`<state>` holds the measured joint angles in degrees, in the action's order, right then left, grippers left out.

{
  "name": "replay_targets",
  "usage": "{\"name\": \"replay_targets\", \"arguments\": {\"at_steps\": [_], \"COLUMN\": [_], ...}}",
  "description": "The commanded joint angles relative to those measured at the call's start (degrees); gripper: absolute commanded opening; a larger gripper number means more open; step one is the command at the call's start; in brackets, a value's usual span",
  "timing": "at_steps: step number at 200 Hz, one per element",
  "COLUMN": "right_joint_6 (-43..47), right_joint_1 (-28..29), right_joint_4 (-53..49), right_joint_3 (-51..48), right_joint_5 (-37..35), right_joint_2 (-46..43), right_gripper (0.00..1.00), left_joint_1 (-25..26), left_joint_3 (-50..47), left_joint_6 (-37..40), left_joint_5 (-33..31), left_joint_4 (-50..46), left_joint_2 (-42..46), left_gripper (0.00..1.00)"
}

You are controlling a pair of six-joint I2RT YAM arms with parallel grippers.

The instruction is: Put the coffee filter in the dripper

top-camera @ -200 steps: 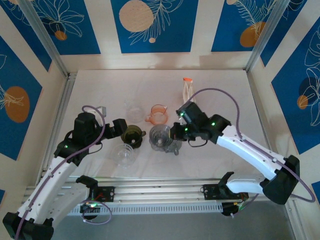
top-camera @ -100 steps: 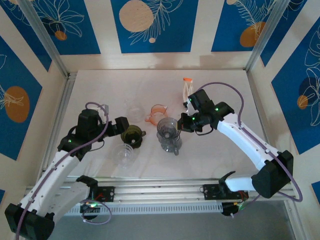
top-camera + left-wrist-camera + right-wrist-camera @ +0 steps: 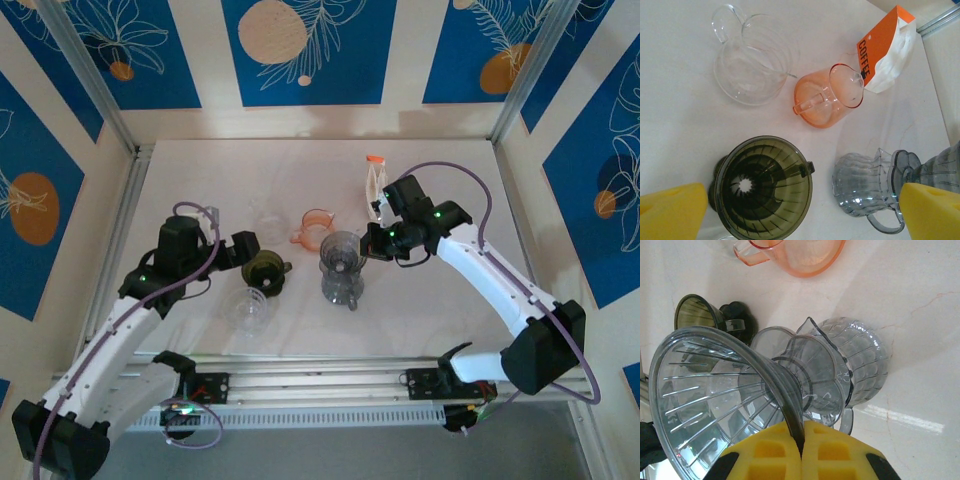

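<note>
L gripper [image 3: 240, 250] hovers over dark olive ribbed plastic dripper [image 3: 762, 187], jaws spread wide, nothing between them. Olive cone bare inside. Behind it on the white surface [image 3: 200, 180]: clear glass pitcher w/ handle [image 3: 747, 67], then translucent orange plastic cup [image 3: 822, 102] just right of it. Centre: smoky clear ribbed coffee filter, tilted, its base at the mouth of grey fluted glass server [image 3: 860, 365]; can't tell if seated. That cone bare too. R gripper [image 3: 801, 440] jaws pinch the smoky filter's rim. Back right: orange/white bag marked COFFEE [image 3: 885, 45], near the orange cup. Paper filter: can't tell where it is, if there is one. Progress est.: late. Smoky filter already picked up and at the server; only final seating + release left.
</note>
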<state>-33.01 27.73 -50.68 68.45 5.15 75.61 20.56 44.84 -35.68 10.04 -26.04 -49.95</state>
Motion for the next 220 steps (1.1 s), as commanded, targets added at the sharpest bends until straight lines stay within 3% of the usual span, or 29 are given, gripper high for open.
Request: {"name": "replay_targets", "arguments": {"at_steps": [1, 108, 116, 139, 166, 198, 220], "right_joint_6": [1.37, 1.99, 1.99, 1.50, 1.09, -1.16, -3.24], "right_joint_1": [-0.30, -0.39, -0.34, -0.21, 0.30, -1.27, -6.14], "right_joint_4": [-0.37, -0.03, 0.34, 1.55, 2.73, 3.65, 5.93], "right_joint_3": [-0.38, -1.56, -1.84, -2.90, -3.67, -5.74, -10.54], "right_joint_5": [0.55, -2.95, -2.63, -1.81, -2.01, -7.47, -6.96], "right_joint_2": [1.06, 2.26, 2.10, 1.15, -0.72, -7.16, -11.52], "right_gripper": [0.00, 0.00, 0.05, 0.33, 0.50, 0.56, 0.52], "left_joint_1": [0.27, 0.27, 0.27, 0.27, 0.27, 0.27, 0.27], "left_joint_3": [0.95, 0.33, 0.34, 0.26, 0.25, 0.51, 0.69], "left_joint_6": [-0.69, -0.88, -0.93, -1.06, -1.15, -1.35, -1.42], "left_joint_5": [-0.02, 0.05, 0.15, 0.32, 0.47, 0.43, -0.19], "left_joint_4": [1.17, 1.61, 1.76, 1.86, 1.86, 1.74, 1.52], "left_joint_2": [-0.31, -0.49, -0.53, -0.66, -0.67, -0.33, 0.17], "left_gripper": [0.98, 0.98, 0.98, 0.98, 0.98, 0.99, 0.98]}}
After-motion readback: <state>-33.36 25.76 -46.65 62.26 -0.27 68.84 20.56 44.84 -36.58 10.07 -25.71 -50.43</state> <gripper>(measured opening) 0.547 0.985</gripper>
